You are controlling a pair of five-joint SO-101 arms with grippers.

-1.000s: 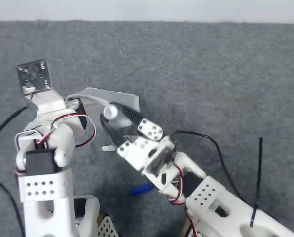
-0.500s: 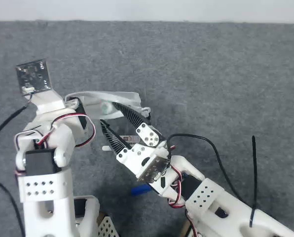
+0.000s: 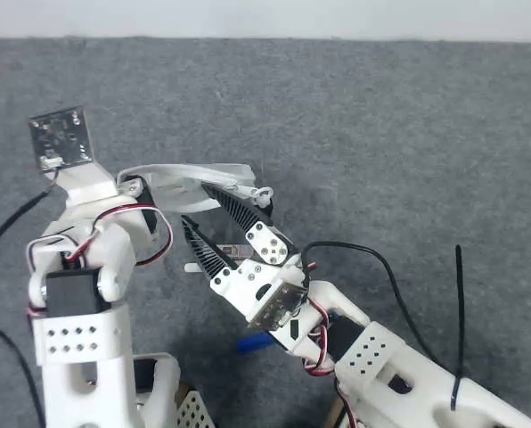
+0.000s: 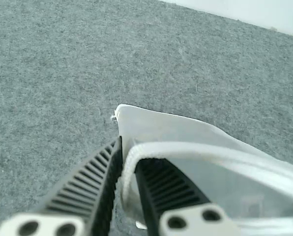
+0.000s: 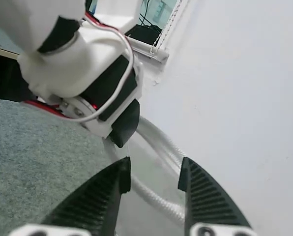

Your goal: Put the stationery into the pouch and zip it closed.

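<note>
Two arms: white plastic bodies with looped red and white wires, side by side over the table (image 3: 408, 134), whose grey top has a fuzzy, felt-like nap.
Pouch: the pouch (image 4: 186, 130) is soft, pale, half-clear plastic with a thick white zip band along its rim. It sits just in front of the left arm, with its mouth turned toward the right arm.
Left gripper: the left gripper (image 4: 127, 153) has black ribbed fingers pressed together on the pouch's rim band, near one corner.
Right gripper: the right gripper (image 3: 194, 205) has long, black, saw-ribbed fingers spread apart at the pouch's mouth. In its wrist view the cord-like rim runs between them.
Pouch contents: too hazy through the plastic to tell.
Blue piece: a short, stick-shaped blue piece (image 3: 252, 341), possibly a pen, lies on the felt, partly under the right arm.
White sliver: a slim white sliver (image 3: 192, 266) lies on the felt just beside the right gripper's nearer finger.
Cable: a thin black cable (image 3: 461, 312) runs along the right arm.
</note>
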